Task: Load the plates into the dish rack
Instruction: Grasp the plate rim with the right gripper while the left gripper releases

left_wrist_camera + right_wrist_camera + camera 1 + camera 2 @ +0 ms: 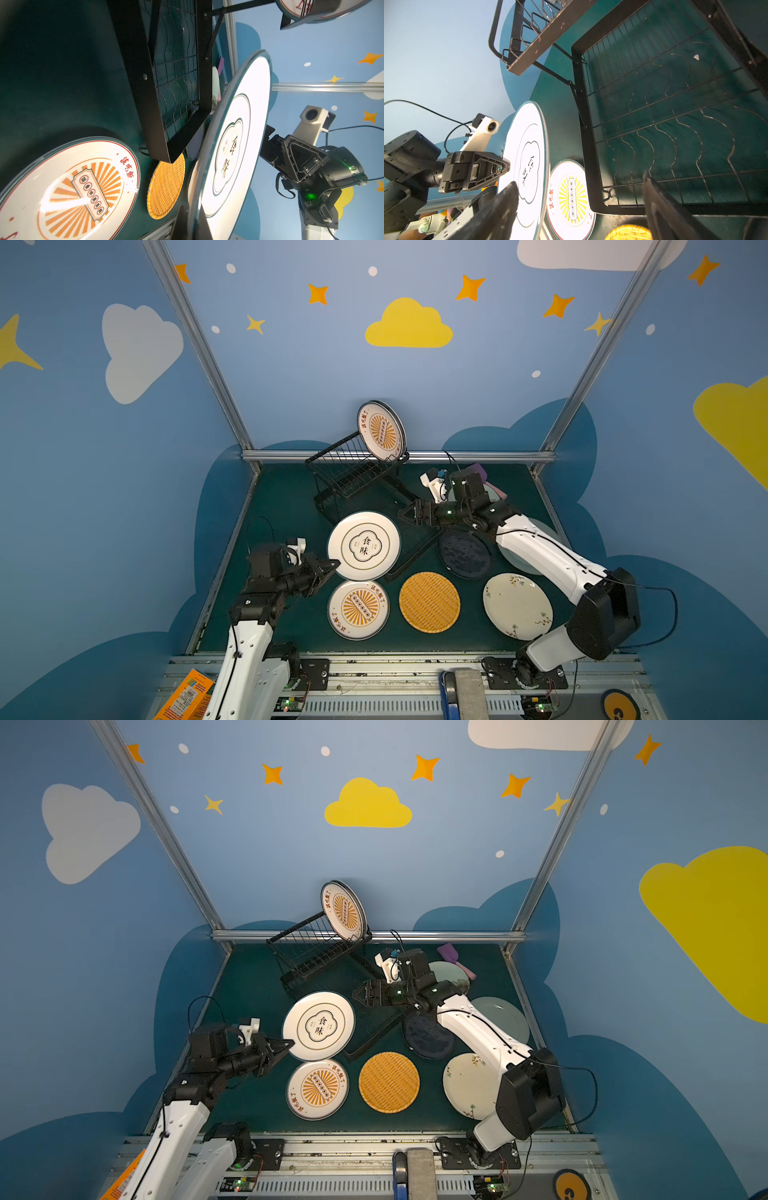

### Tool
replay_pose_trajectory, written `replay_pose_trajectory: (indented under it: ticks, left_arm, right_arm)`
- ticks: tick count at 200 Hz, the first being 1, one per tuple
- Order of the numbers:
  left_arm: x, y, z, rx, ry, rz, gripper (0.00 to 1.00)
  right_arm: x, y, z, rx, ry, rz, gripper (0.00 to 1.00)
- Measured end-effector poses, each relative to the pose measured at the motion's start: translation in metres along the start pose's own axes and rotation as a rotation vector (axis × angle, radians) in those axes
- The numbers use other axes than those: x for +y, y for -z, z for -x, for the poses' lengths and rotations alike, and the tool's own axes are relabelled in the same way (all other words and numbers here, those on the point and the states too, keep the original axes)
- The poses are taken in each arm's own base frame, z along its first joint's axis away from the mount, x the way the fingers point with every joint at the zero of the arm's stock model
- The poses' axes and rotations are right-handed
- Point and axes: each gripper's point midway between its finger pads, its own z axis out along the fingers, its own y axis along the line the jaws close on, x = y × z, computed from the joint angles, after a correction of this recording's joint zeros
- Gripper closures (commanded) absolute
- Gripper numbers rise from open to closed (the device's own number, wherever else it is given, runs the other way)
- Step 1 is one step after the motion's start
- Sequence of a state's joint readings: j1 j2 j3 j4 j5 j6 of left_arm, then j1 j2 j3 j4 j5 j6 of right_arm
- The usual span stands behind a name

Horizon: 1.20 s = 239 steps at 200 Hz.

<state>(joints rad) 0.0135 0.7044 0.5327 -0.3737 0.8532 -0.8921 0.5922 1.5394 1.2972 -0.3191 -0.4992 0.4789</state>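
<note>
My left gripper (335, 564) (195, 225) is shut on the near rim of a white plate with a lettered centre (364, 546) (234, 145), held tilted off the table in front of the black dish rack (345, 466) (307, 952). My right gripper (402, 516) (579, 207) is open beside that plate's far edge, above the rack's flat lower tray (675, 124), with nothing between its fingers. A sunburst plate (381, 431) and another plate behind it stand upright in the upper tier. On the table lie a sunburst plate (358, 609), an orange woven plate (429, 602), a navy plate (464, 554) and a cream floral plate (517, 605).
Pale green plates (505, 1017) (451, 971) lie at the right, partly under my right arm. A purple-and-pink spatula (451, 955) rests at the back right. Blue walls and metal rails (399, 456) close in the table.
</note>
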Motion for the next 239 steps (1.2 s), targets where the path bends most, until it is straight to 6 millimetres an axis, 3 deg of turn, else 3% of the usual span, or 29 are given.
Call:
replay_pose_trajectory:
  ticks: [59,93,118,199,239]
  left_arm:
    - [-0.020,-0.019,0.001,0.030,-0.055,-0.013,0.96]
    - [-0.025,-0.022,0.004,0.024,-0.075,-0.028,0.96]
    - [-0.025,-0.024,0.005,0.018,-0.079,-0.026,0.96]
    - [-0.027,-0.027,0.008,0.012,-0.090,-0.030,0.96]
    - [-0.027,-0.029,0.009,0.007,-0.101,-0.029,0.96]
  right_arm:
    - [0.001,-0.001,-0.010,0.039,-0.030,0.021,0.43]
    - [0.002,-0.001,-0.012,0.048,-0.040,0.029,0.63]
    - [0.004,-0.001,-0.013,0.054,-0.042,0.038,0.69]
    - [0.009,-0.006,-0.024,0.084,-0.061,0.054,0.71]
    - [0.010,-0.009,-0.028,0.098,-0.077,0.057,0.83]
